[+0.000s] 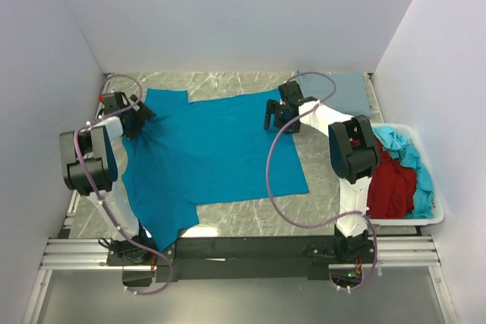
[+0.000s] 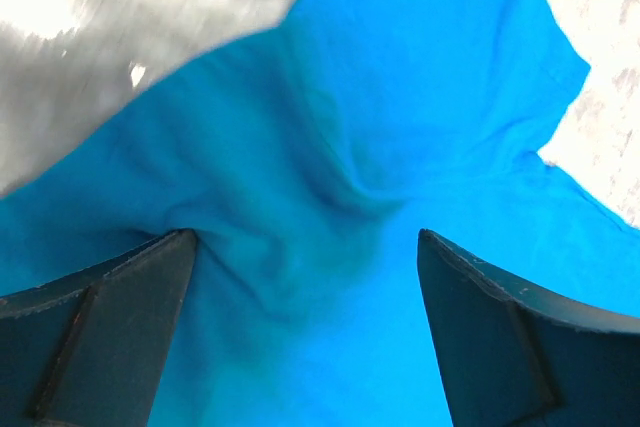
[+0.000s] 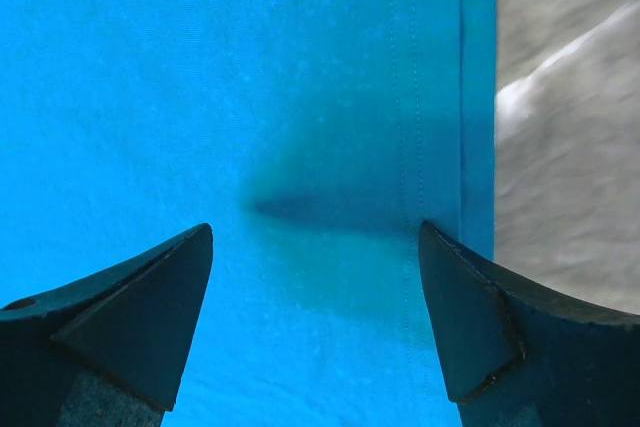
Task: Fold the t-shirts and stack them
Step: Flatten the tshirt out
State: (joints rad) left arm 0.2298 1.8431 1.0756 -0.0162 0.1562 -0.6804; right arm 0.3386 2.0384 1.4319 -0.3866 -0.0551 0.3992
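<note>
A bright teal-blue t-shirt [image 1: 213,157] lies spread flat on the marble table. My left gripper [image 1: 140,121] is open over its far left part by the sleeve. In the left wrist view the left gripper [image 2: 307,237] stands wide, its fingertips [image 2: 180,247] down on puckered teal-blue t-shirt cloth [image 2: 330,177]. My right gripper [image 1: 272,117] is open at the shirt's far right edge. In the right wrist view the right gripper [image 3: 315,232] straddles flat cloth beside the stitched hem [image 3: 470,97]. A folded grey-blue t-shirt [image 1: 342,90] lies at the back right.
A white plastic bin [image 1: 425,219] stands at the right edge and holds a dark red t-shirt [image 1: 391,184] and a light turquoise t-shirt [image 1: 399,142]. White walls close in the table on three sides. Bare marble [image 1: 250,214] shows in front of the shirt.
</note>
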